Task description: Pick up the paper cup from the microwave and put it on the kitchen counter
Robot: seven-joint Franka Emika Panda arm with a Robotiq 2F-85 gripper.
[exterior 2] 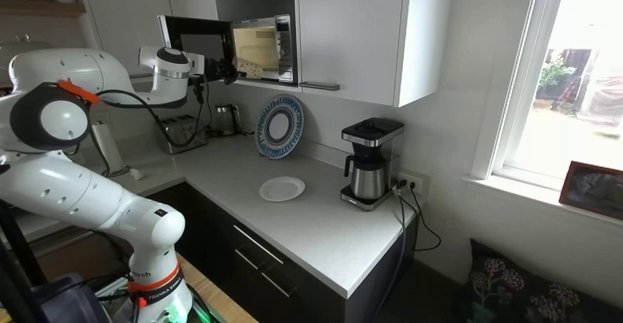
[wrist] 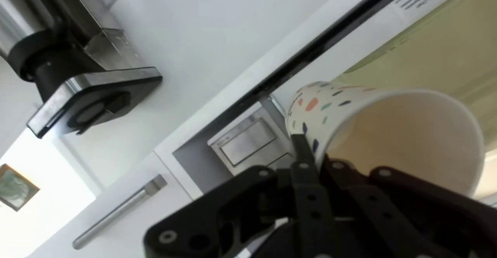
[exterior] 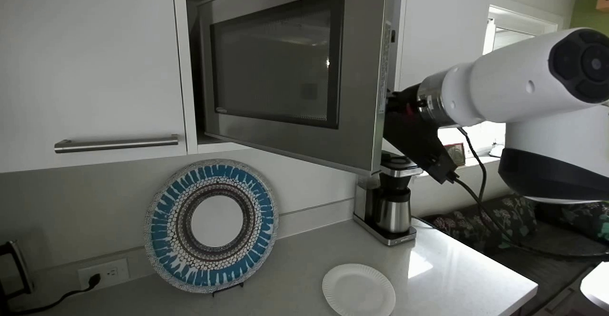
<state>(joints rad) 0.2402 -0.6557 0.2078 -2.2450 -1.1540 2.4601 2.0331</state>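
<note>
The paper cup [wrist: 334,106] is cream-white with coloured specks. My gripper [wrist: 315,153] is shut on its wall, one finger outside and one inside the rim. The cup's open mouth faces the wrist camera. In an exterior view the cup [exterior 2: 249,68] is tilted at the mouth of the microwave [exterior 2: 285,50], beside my gripper [exterior 2: 237,74]; I cannot tell if part of it is inside. The microwave door [exterior 2: 168,33] stands open. In an exterior view the door [exterior: 364,73] hides the fingertips and cup. The kitchen counter [exterior 2: 316,230] lies below, also in view here [exterior: 456,273].
A white plate [exterior 2: 282,188] lies on the counter. A coffee maker [exterior 2: 369,167] stands near the wall, and a patterned plate [exterior 2: 265,128] leans against the backsplash. White cabinets [exterior 2: 350,36] flank the microwave. The open door is close beside the arm.
</note>
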